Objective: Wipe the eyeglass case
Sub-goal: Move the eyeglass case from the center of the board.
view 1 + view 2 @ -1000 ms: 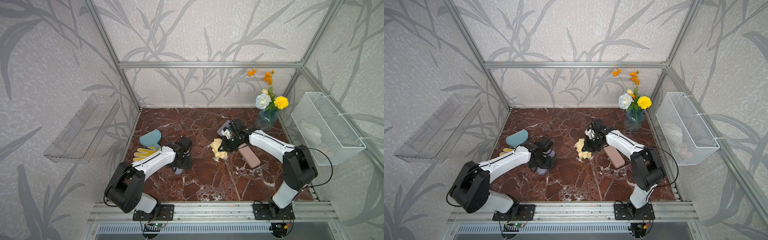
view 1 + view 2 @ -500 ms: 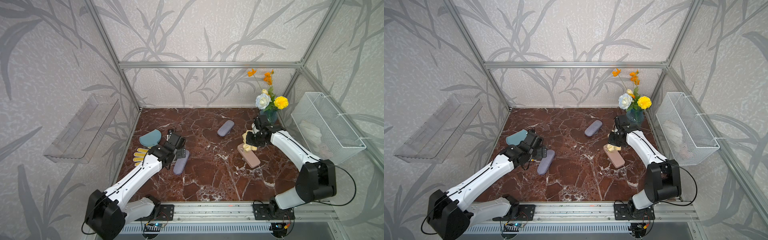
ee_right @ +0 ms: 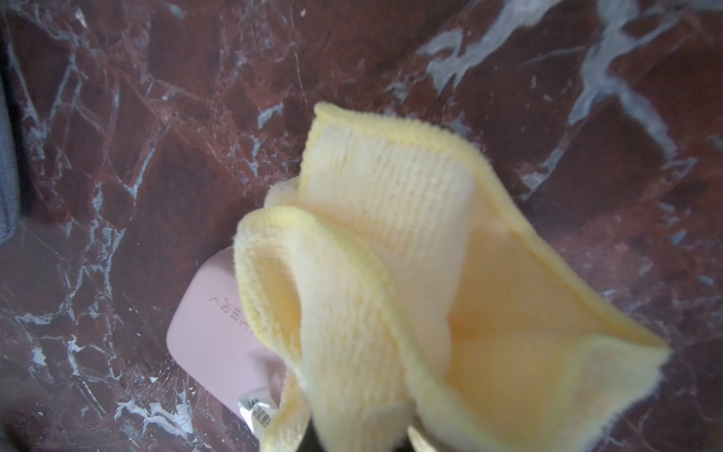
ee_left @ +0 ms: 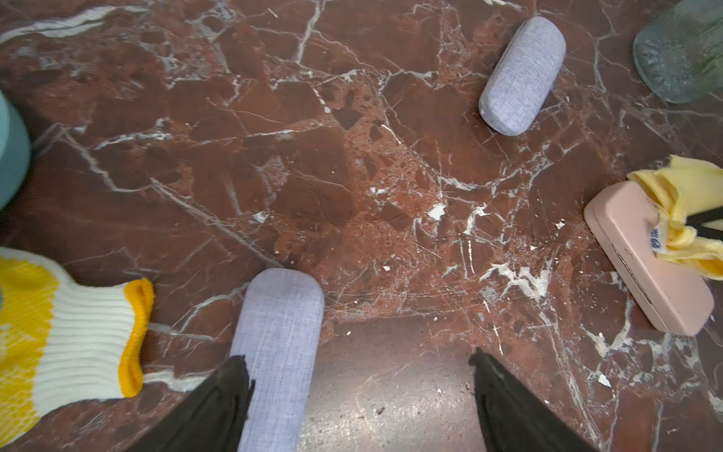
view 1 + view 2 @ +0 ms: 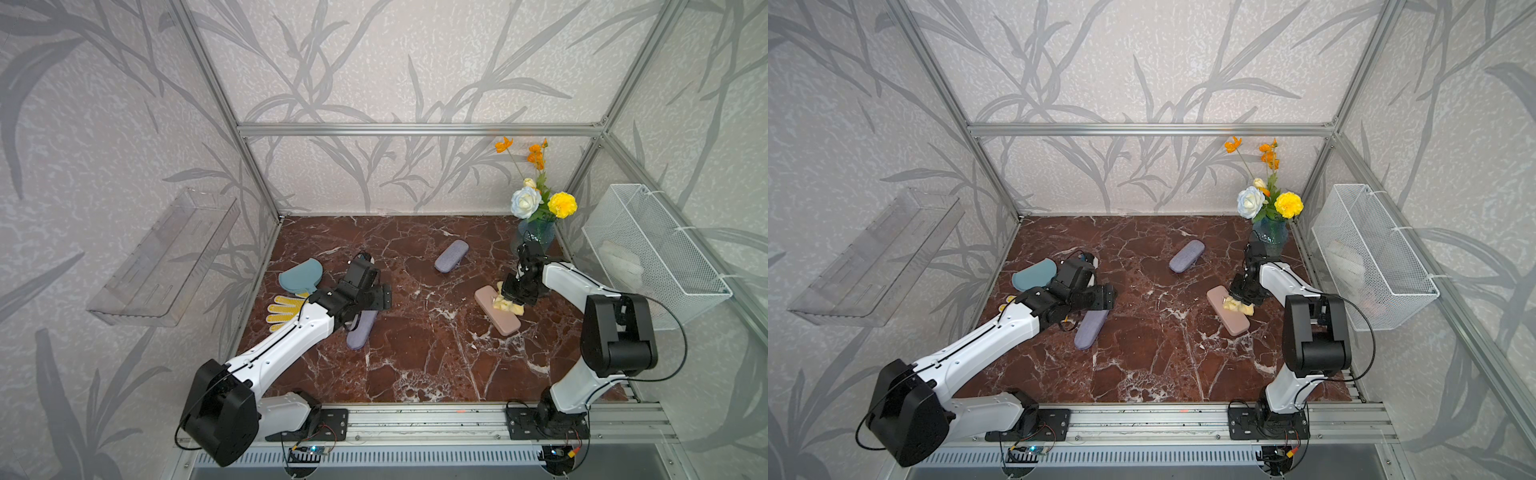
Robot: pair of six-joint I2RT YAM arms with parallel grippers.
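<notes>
Cloth (image 3: 391, 254) gripped in right claw (image 5: 510, 296) presses pink eyeglass case (image 5: 505, 323) at three o'clock on desk (image 5: 415, 353); left claw (image 4: 359, 358) gapes over lavender case (image 4: 279, 352).

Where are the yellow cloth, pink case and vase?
yellow cloth (image 3: 391, 254): right wrist view, folded middle.
pink case (image 5: 506, 325): in a top view, bare lid.
vase (image 5: 1275, 237): in a top view, glass body.

I see a red-brown marble bench (image 5: 415, 353), boxed in by grey leaf-patterned walls (image 5: 374, 62) and an aluminium frame (image 5: 415, 129). A clear shelf (image 5: 166, 257) hangs on one wall, with a white wire basket (image 5: 673, 291) opposite.
</notes>
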